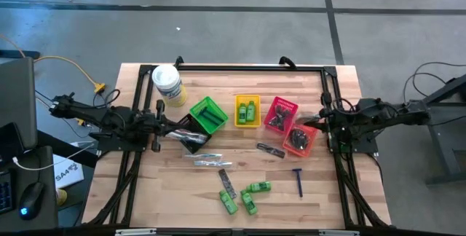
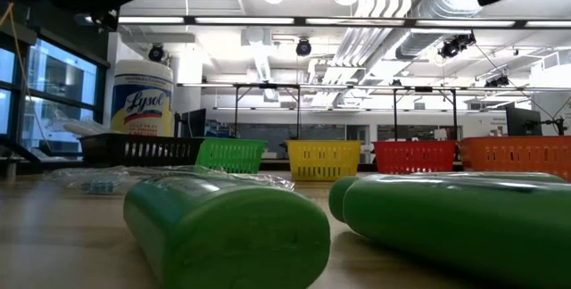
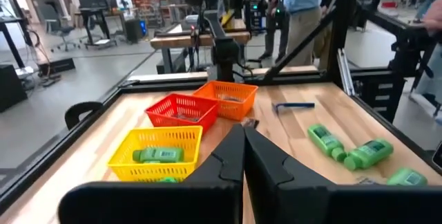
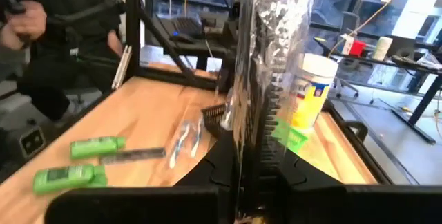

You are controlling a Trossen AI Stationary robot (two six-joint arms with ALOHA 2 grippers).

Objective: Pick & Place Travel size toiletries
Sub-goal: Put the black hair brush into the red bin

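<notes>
Several green mini bottles (image 1: pixel 247 196) lie near the table's front edge, with a blue razor (image 1: pixel 298 181), dark combs (image 1: pixel 226 181) and clear-wrapped sticks (image 1: pixel 207 159) close by. The yellow basket (image 1: pixel 247 110) holds two green bottles (image 3: pixel 157 155). My left gripper (image 3: pixel 243 141) is shut on nothing and points level over the black basket (image 1: pixel 191 135). My right gripper (image 4: pixel 242 165) stands by the orange basket (image 1: pixel 300 140), shut on a clear-wrapped dark comb (image 4: pixel 266 58). My right gripper pinches the wrapped comb's end (image 4: pixel 243 151) between its two fingers. The fingers point level toward the table's left. The comb sticks out past the fingertips with its flat side between them, lifted clear of the table.
Black, green (image 1: pixel 208 114), yellow, red (image 1: pixel 280 113) and orange baskets stand in a row across the table's middle. A white tub with a yellow label (image 1: pixel 167 84) stands at the far left. A black frame (image 1: pixel 247 67) rims the table. People stand beyond the table.
</notes>
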